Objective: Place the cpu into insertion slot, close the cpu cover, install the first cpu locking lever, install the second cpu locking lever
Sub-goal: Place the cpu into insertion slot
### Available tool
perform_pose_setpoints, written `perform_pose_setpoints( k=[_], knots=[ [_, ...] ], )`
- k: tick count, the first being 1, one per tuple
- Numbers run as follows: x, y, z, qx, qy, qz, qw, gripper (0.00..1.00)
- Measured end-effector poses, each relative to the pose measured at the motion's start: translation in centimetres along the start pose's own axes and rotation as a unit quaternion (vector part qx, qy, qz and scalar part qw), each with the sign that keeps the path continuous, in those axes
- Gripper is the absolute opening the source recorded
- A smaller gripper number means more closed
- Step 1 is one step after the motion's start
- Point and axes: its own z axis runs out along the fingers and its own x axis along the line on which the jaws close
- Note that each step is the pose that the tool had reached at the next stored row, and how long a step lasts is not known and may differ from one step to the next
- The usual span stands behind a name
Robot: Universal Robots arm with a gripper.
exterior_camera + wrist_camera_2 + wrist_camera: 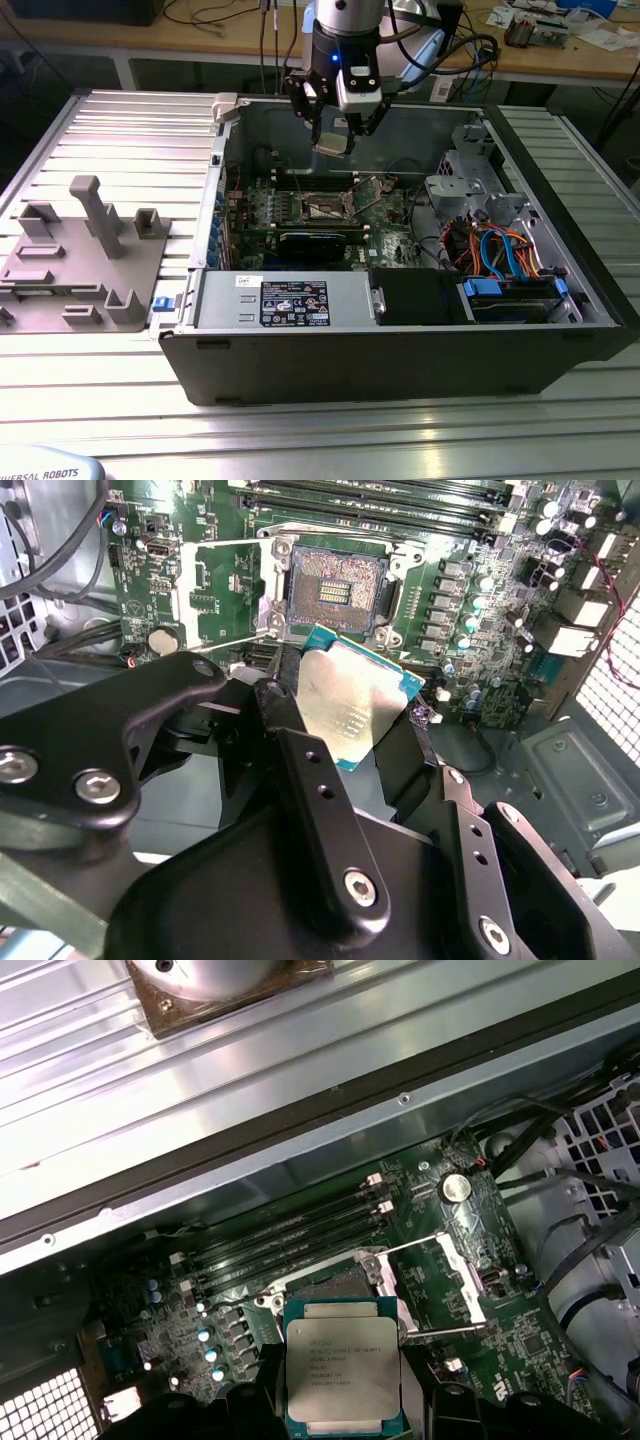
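Jaws around cpu (343,1378), above insertion slot (335,585)

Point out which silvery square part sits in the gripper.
The cpu, the solid grey-topped chip with a teal edge, clamped in the gripper. The cpu cover, a cut-out frame, is swung open beside the insertion slot.

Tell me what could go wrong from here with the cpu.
1. The gripper holds the cpu by its edges above the open slot; a slip would likely drop it hard onto the slot.
2. In the second wrist view the cpu looks tilted against the slot; lowered so, it may seat crooked and harm the slot.
3. The cover lies open beside the slot; the gripper might clip it on the way down.
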Motion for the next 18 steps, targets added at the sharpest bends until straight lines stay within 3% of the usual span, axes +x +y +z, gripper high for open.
perform_pose_setpoints(
  k=[18],
  knots=[
    [0.0,0.0,0.03,0.0035,-0.0025,0.012,0.9999,0.54]
  ],
)
